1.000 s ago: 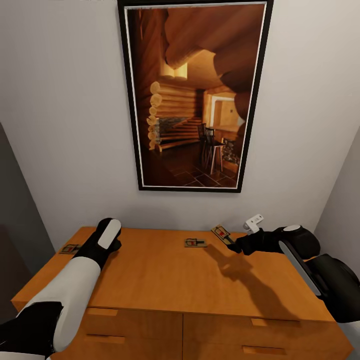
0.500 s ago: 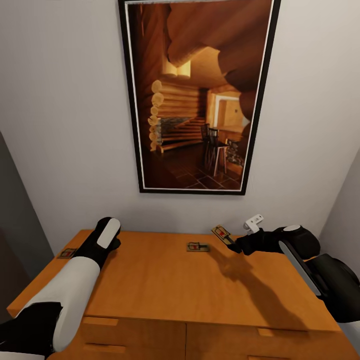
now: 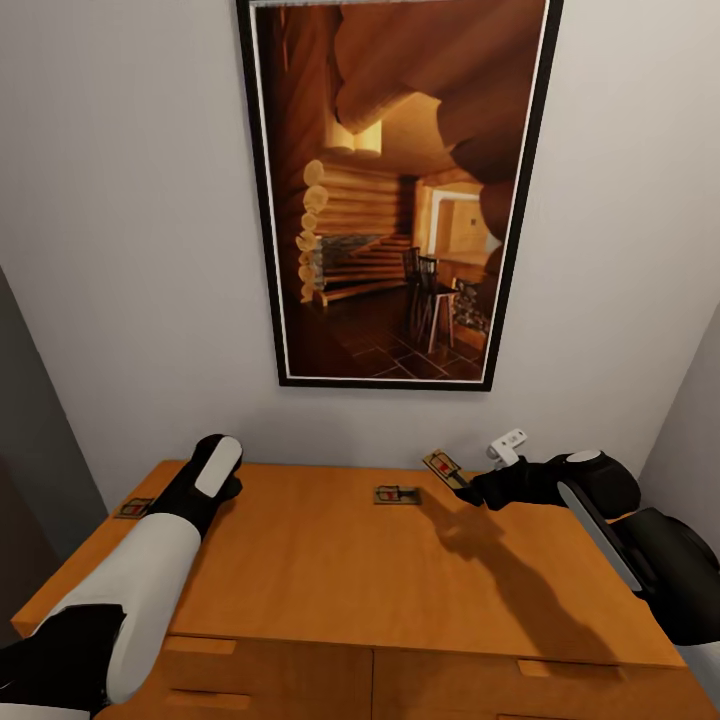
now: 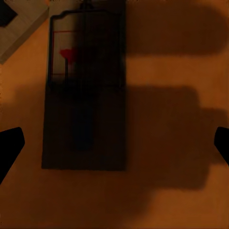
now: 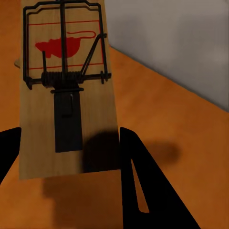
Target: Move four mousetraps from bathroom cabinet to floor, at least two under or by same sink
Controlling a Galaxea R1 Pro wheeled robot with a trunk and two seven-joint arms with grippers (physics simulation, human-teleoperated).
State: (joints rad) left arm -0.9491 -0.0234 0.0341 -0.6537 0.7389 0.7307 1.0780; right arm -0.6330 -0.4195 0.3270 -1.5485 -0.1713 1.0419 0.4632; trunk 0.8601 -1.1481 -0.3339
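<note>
Tilted mousetrap [image 3: 441,466] sits clamped between the right gripper's [image 3: 462,487] fingers, lifted off the cabinet top [image 3: 330,570], long axis running straight out ahead of the fingertips. A second trap [image 3: 396,494] lies flat just beyond, toward the middle. Left gripper [image 4: 114,145] hangs spread wide above a third trap [image 4: 85,90], lengthwise along its reach, fingers not yet touching.

1. You face a tall black-framed picture [image 3: 398,190] of a log-cabin interior at twelve o'clock.
2. Pale grey wall [image 3: 130,250] surrounds it.
3. A darker grey panel [image 3: 30,450] stands at nine o'clock.
</note>
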